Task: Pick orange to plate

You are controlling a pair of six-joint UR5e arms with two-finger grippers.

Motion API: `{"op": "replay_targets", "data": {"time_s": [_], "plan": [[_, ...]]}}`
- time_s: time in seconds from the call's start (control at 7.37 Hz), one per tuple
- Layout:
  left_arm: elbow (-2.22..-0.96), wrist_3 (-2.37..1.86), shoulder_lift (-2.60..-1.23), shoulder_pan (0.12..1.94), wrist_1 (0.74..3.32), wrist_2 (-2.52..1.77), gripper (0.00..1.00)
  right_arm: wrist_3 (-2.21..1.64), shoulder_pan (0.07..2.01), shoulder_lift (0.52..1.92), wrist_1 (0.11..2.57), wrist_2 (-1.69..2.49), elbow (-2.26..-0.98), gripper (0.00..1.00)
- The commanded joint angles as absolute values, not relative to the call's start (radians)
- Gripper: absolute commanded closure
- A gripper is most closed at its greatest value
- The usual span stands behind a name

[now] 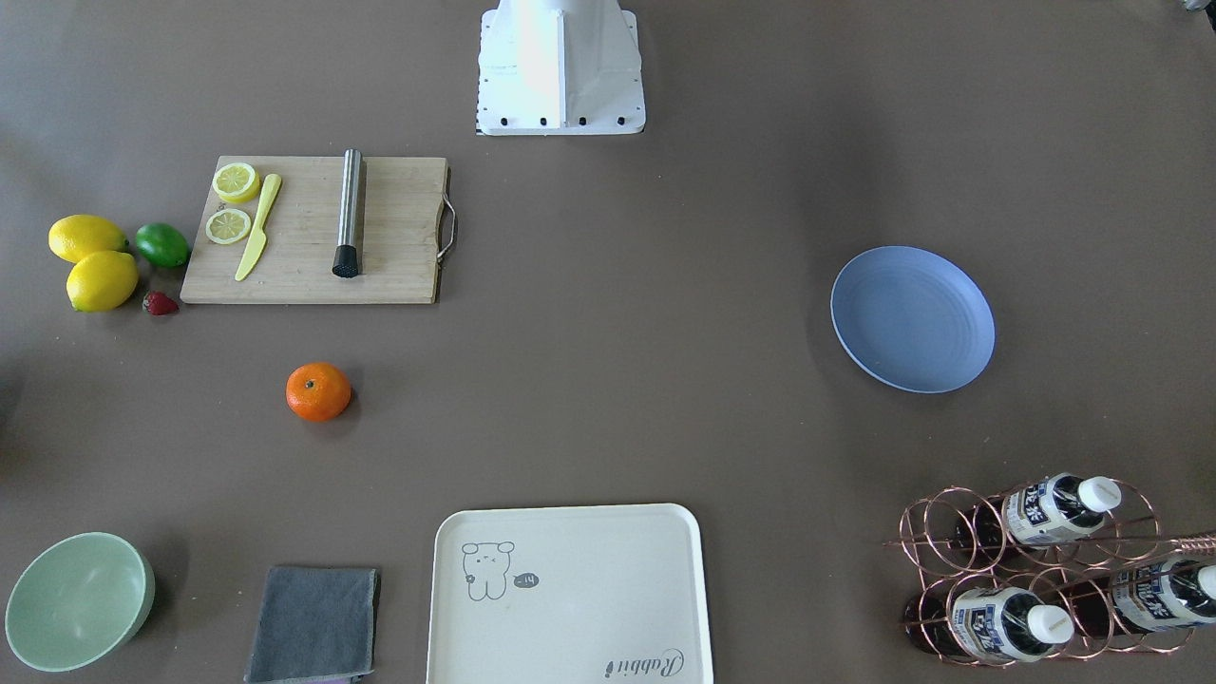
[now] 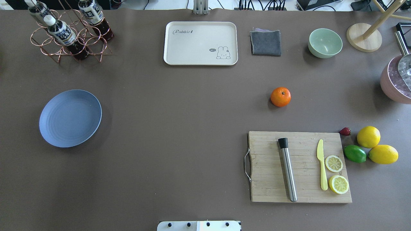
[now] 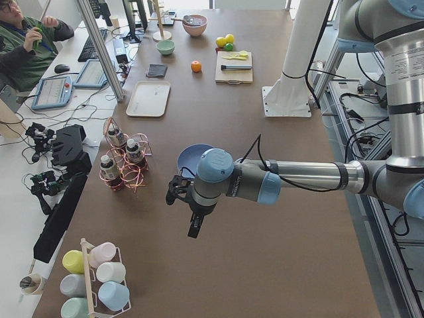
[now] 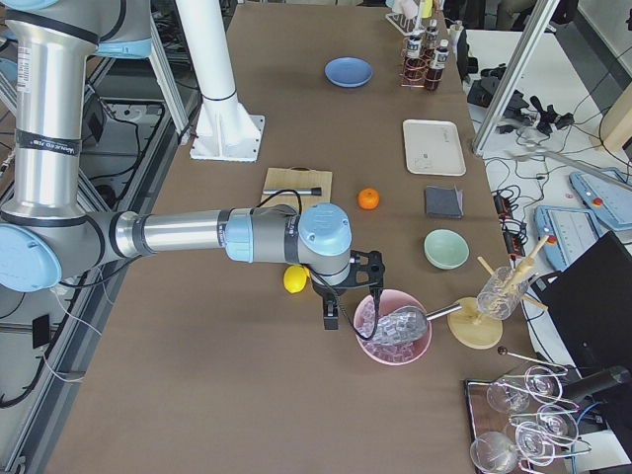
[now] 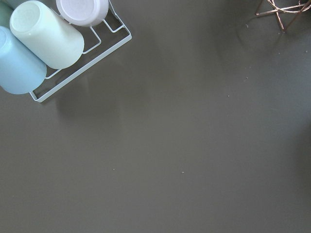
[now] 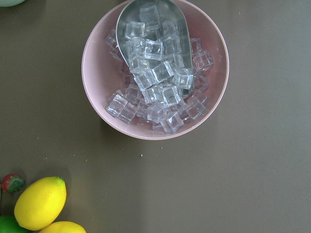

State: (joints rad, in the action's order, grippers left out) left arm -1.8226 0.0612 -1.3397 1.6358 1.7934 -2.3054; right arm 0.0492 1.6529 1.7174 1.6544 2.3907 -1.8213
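The orange (image 1: 318,391) (image 2: 280,97) lies alone on the brown table between the cutting board and the grey cloth. Far across the table sits the blue plate (image 1: 912,318) (image 2: 70,118), with nothing on it. My left gripper (image 3: 185,209) hangs over the table's left end, past the plate (image 3: 187,156), and it is open. My right gripper (image 4: 352,308) hovers at the right end beside a pink bowl, well away from the orange (image 4: 368,198), and it is open too. Neither wrist view shows any fingers.
A wooden cutting board (image 2: 300,166) carries a steel muddler, a yellow knife and lemon slices. Two lemons (image 2: 368,137), a lime and a strawberry lie beside it. A cream tray (image 2: 200,43), grey cloth (image 2: 266,42), green bowl (image 2: 325,42), bottle rack (image 2: 69,33) and pink ice bowl (image 6: 154,68) ring the table.
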Motion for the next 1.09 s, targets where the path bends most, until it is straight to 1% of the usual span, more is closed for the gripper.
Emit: {"op": "replay_targets", "data": {"time_s": [0.0, 0.95], "plan": [[-1.829, 0.067, -1.327, 1.640, 1.798, -2.296, 0.02, 0.048, 1.652, 1.677, 1.655, 2.388, -1.783, 0.00], [-1.813, 0.067, -1.327, 1.640, 1.793, -2.298, 0.02, 0.048, 1.644, 1.669, 1.655, 2.391, -1.775, 0.00]]}}
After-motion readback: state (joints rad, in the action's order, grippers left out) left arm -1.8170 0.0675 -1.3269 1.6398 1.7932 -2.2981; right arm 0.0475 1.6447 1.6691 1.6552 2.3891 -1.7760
